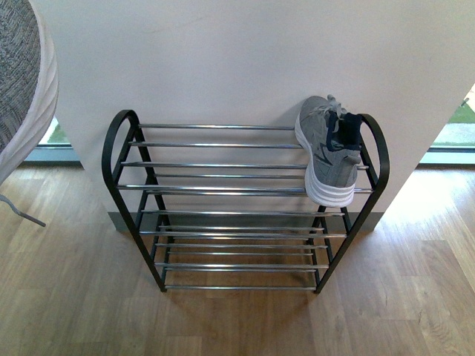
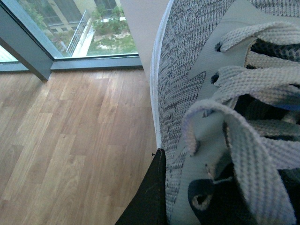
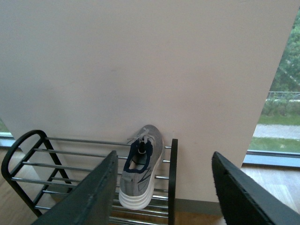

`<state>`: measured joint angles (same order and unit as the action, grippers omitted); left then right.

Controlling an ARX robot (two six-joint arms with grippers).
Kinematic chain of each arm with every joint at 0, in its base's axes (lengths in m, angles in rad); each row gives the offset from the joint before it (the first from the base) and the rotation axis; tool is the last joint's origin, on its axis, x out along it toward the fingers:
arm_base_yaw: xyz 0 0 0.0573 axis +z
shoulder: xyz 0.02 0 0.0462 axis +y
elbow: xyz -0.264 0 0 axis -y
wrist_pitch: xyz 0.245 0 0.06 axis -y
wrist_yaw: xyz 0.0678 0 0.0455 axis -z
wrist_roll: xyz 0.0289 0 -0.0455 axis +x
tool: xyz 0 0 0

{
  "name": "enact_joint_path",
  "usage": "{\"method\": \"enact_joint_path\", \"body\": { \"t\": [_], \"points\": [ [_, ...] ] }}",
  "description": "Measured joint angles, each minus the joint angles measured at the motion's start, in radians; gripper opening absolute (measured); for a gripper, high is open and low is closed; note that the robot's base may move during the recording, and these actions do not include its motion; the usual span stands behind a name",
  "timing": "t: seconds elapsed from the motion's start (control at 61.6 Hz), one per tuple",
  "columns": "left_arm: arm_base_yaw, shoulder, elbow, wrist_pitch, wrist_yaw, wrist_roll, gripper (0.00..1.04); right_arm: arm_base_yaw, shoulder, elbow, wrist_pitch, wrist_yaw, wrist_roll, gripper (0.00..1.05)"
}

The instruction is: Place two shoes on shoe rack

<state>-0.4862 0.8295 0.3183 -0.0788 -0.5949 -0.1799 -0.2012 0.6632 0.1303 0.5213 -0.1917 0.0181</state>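
One grey, white-soled sneaker (image 1: 329,152) lies toe-to-wall at the right end of the black shoe rack (image 1: 223,165) top tier; the other sneaker (image 2: 187,61) is aloft at left.

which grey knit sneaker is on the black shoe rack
The grey knit sneaker on the black metal rack's top bars, right end; the other sneaker is in the air.

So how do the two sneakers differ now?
The racked sneaker lies on the shoe rack's top bars, right end; the lifted sneaker is in the air, left of it. The racked sneaker shows whole in front view, the lifted sneaker only partly. Both are grey knit, white-soled.
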Motion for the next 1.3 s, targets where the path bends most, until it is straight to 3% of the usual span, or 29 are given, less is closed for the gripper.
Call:
{"method": "enact_joint_path", "body": {
  "t": [0.227,0.341,0.39,0.471,1.169,1.298],
  "points": [
    [0.000,0.000,0.000,0.000,0.000,0.000,0.02,0.066,-0.110,-0.050,-0.058,0.063,-0.011,0.01],
    [0.000,0.000,0.000,0.000,0.000,0.000,0.02,0.089,-0.155,-0.065,-0.087,0.085,-0.013,0.02],
    [0.000,0.000,0.000,0.000,0.000,0.000,0.02,0.152,-0.190,-0.075,-0.113,0.172,-0.013,0.02],
    [0.000,0.000,0.000,0.000,0.000,0.000,0.02,0.195,-0.234,-0.087,-0.142,0.181,-0.014,0.02],
    [0.000,0.000,0.000,0.000,0.000,0.000,0.02,0.199,-0.485,-0.112,-0.341,0.192,-0.014,0.02],
    [0.000,0.000,0.000,0.000,0.000,0.000,0.02,0.199,-0.629,-0.111,-0.508,0.192,-0.014,0.02]
  ]
}}
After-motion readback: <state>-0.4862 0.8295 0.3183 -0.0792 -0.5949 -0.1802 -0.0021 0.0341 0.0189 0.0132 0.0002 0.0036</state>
